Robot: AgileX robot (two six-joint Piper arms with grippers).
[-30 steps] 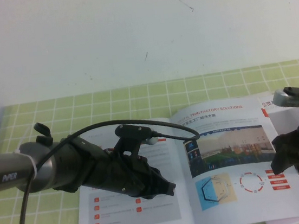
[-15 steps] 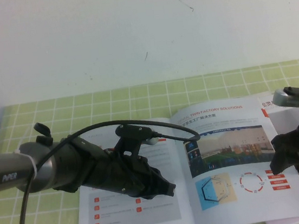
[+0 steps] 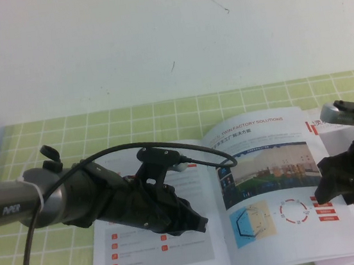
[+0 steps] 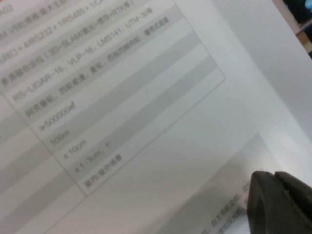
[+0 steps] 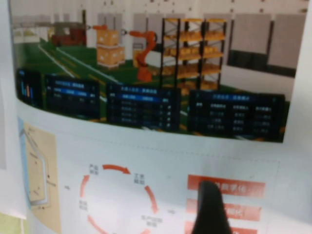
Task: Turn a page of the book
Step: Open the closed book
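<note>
Left gripper (image 3: pixel 198 222) low, angled down, at the end of a long horizontal forearm. Right gripper (image 3: pixel 326 193) opposite, low, one dark finger (image 5: pixel 209 209) showing under its wrist.

Left gripper (image 3: pixel 198 223) over book's (image 3: pixel 161 264) left leaf, spine to its right. Right gripper (image 3: pixel 323 195) at page's (image 3: pixel 267 179) outer edge, ring diagram (image 3: pixel 295 212) just left of its jaws.

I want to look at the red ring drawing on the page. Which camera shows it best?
The right wrist view: the red ring shows bigger there, cut off at the bottom edge, beside a fingertip of the right gripper. The high view shows the ring small on the page. The left wrist view shows only text near the left gripper.
</note>
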